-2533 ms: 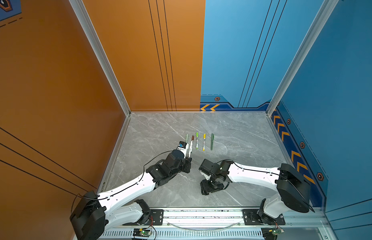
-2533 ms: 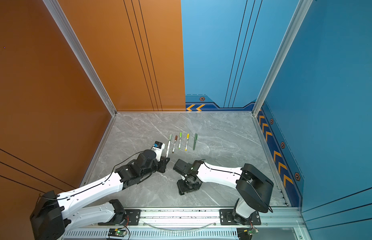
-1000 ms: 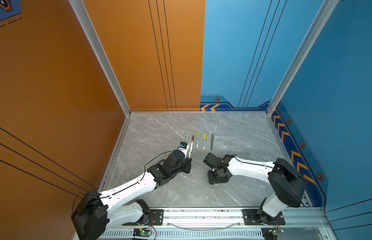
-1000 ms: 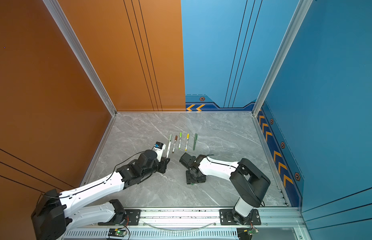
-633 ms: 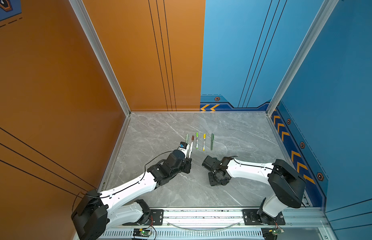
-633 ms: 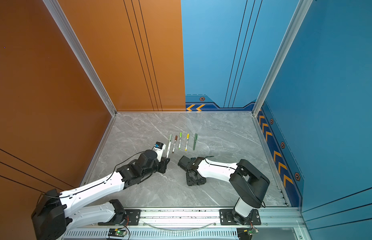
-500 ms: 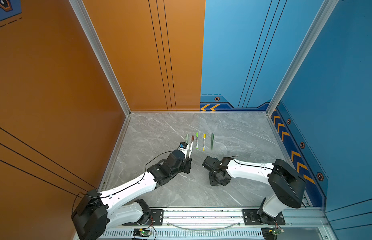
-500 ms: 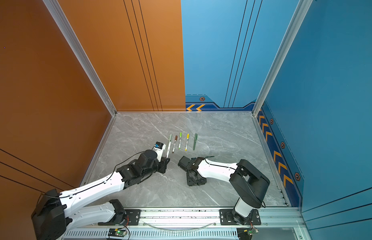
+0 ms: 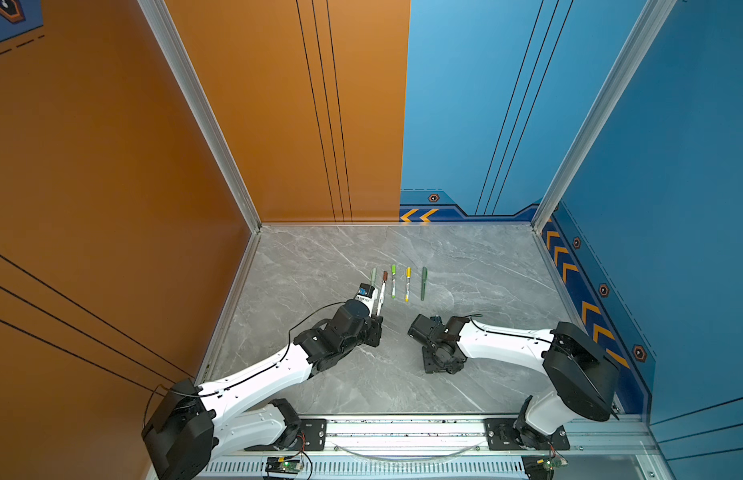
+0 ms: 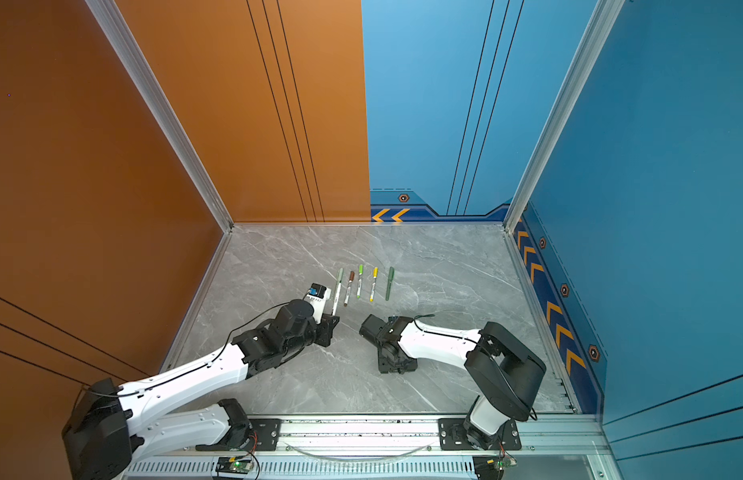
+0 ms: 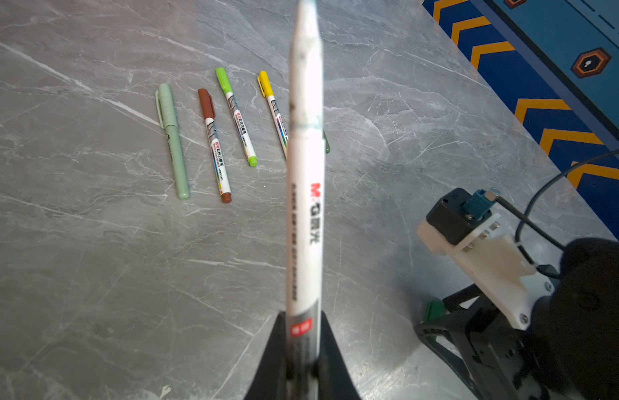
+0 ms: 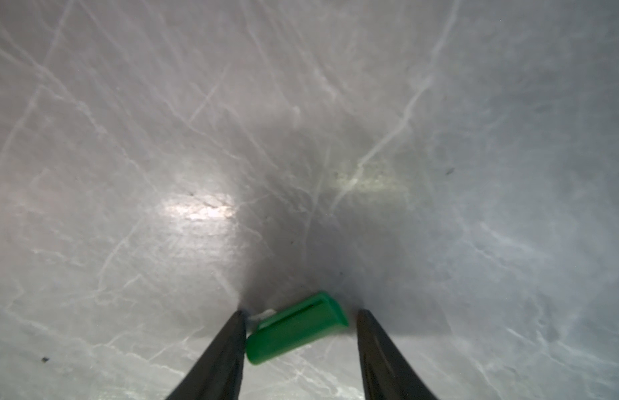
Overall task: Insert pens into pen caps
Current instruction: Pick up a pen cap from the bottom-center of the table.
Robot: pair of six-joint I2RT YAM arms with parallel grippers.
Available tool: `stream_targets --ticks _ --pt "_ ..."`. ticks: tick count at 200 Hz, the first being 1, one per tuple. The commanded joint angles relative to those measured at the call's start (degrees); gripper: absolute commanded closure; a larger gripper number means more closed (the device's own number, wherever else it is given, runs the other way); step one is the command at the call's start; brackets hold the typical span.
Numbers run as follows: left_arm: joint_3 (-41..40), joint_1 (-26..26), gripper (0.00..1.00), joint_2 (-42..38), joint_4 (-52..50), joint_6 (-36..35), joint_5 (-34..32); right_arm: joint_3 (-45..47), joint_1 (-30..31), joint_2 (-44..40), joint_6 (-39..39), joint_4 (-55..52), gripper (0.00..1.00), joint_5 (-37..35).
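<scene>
Currently, left jaws clamp white pen [image 11: 305, 214], right jaws apart astride green cap [image 12: 296, 329], well inside table [image 9: 486, 270].

Tabletop [image 12: 128, 138]: grey marble-look slab, polished, showed glare. Green cap [image 12: 296, 327]: smooth plastic, slight sheen. White pen barrel [image 11: 304, 207] looked glossy plastic.

- You can read a red "M&G" logo, followed by the characters 晨光, on the white pen [image 11: 305, 207].
- Its black small print and red label [image 11: 300, 327] are too blurred to read.
- Lettering on the brown pen [image 11: 214, 145], light green pen [image 11: 236, 114] and yellow pen [image 11: 273, 114] is too small.
- Orange chevrons [image 11: 560, 136] mark the blue wall.
</scene>
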State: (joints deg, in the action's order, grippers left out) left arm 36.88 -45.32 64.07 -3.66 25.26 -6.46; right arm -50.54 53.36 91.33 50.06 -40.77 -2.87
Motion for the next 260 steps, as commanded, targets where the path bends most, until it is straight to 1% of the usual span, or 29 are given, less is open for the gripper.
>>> stream_targets --ticks 1,34,47,63,91,118,128,183,202,218,260 --pt "1.78 0.07 1.00 -0.09 0.00 -0.91 -0.12 1.83 0.15 -1.26 2.02 -3.18 0.46 -0.11" --pt "1.88 0.00 1.00 -0.08 0.03 -1.09 -0.22 3.11 0.76 -2.88 4.22 -2.00 0.43 2.50" --pt "1.88 0.04 1.00 -0.07 0.12 -1.11 -0.21 3.82 0.63 -3.09 4.84 -0.30 0.43 3.95" --pt "1.79 0.00 1.00 -0.10 0.08 -1.17 -0.21 3.57 0.52 -2.25 4.70 0.50 0.45 4.04" --pt "1.44 0.01 1.00 -0.51 0.04 -1.18 -0.22 2.33 -0.64 -0.39 4.12 0.78 0.53 2.59" --pt "1.09 0.00 1.00 -1.35 0.00 -1.20 -0.72 1.77 -1.92 0.90 3.56 1.30 0.67 0.90" --pt "1.11 0.00 1.00 -1.40 0.06 -1.17 -0.74 1.63 -2.41 1.36 3.27 1.69 0.70 0.51" --pt "1.44 0.06 1.00 -0.45 0.23 -1.17 -0.63 1.15 -4.74 3.68 1.49 3.22 0.73 0.26" --pt "1.86 0.08 1.00 0.20 0.30 -1.18 -0.57 1.39 -5.07 4.01 1.44 3.92 0.79 0.58" --pt "2.20 0.08 1.00 0.76 0.32 -1.20 -0.40 1.51 -5.15 4.26 1.10 4.37 0.86 0.85" --pt "3.15 -0.03 1.00 2.01 0.34 -1.17 -0.04 1.84 -5.10 4.58 0.51 5.35 0.98 1.09"
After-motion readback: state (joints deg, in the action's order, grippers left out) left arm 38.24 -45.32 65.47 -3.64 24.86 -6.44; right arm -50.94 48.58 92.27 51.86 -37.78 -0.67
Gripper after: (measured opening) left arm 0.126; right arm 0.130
